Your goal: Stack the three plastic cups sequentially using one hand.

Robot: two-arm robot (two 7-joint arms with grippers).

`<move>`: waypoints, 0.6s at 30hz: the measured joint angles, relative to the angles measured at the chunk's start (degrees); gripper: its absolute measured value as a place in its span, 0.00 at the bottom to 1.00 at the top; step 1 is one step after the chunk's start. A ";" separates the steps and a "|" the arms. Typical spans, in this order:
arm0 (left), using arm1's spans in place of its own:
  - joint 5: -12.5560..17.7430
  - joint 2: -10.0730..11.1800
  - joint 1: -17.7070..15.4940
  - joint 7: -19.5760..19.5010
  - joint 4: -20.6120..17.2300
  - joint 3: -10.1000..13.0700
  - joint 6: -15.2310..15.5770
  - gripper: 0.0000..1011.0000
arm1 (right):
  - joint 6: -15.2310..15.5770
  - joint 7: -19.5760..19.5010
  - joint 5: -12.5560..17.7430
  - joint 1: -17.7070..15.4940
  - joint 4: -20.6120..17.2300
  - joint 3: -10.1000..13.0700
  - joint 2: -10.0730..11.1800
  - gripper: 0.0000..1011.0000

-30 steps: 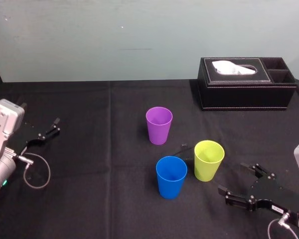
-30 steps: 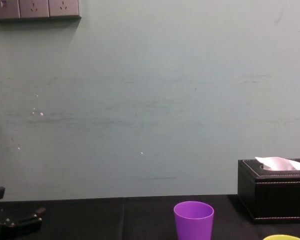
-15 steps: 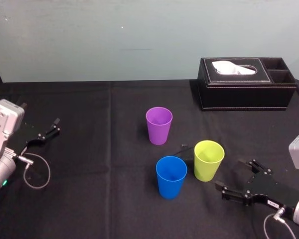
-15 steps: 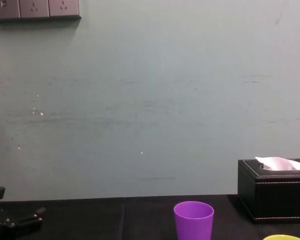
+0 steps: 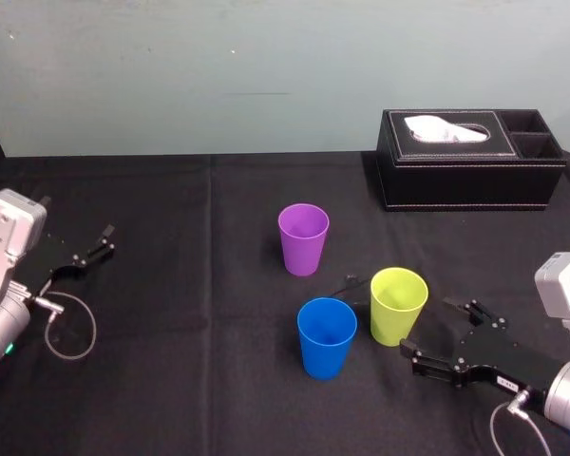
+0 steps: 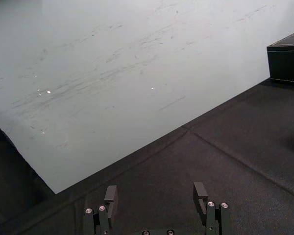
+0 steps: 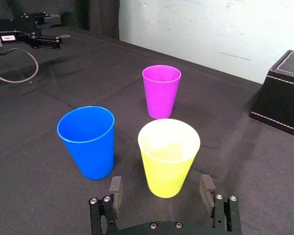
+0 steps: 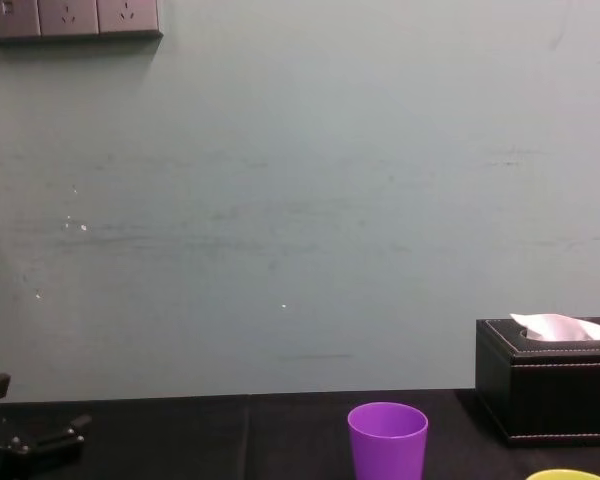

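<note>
Three plastic cups stand upright and apart on the black cloth: a purple cup point(image 5: 303, 238) point(image 7: 161, 91) point(image 8: 387, 441) farthest back, a blue cup point(image 5: 326, 337) point(image 7: 87, 141) in front, and a yellow-green cup point(image 5: 397, 305) point(image 7: 168, 157) to its right, whose rim point(image 8: 563, 475) just shows in the chest view. My right gripper point(image 5: 427, 328) point(image 7: 161, 193) is open, low over the cloth just right of the yellow-green cup, its fingers pointing at it and not touching. My left gripper point(image 5: 104, 239) point(image 6: 156, 197) rests open at the table's left side.
A black tissue box point(image 5: 468, 158) point(image 8: 550, 379) point(image 7: 281, 93) with white tissue stands at the back right. A grey cable loop point(image 5: 71, 328) lies by the left arm. The pale wall rises right behind the table's far edge.
My right gripper has moved left, closing in on the yellow-green cup, still open. The cups and the left arm have not moved.
</note>
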 joint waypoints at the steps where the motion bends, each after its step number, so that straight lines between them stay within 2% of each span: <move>1: 0.00 0.00 0.00 0.00 0.00 0.00 0.00 1.00 | 0.01 -0.02 -0.06 0.06 0.07 -0.06 -0.08 0.99; 18: 0.00 0.00 0.00 0.00 0.00 0.00 0.00 1.00 | 0.28 -0.50 -1.54 1.69 1.45 -1.27 -1.86 0.99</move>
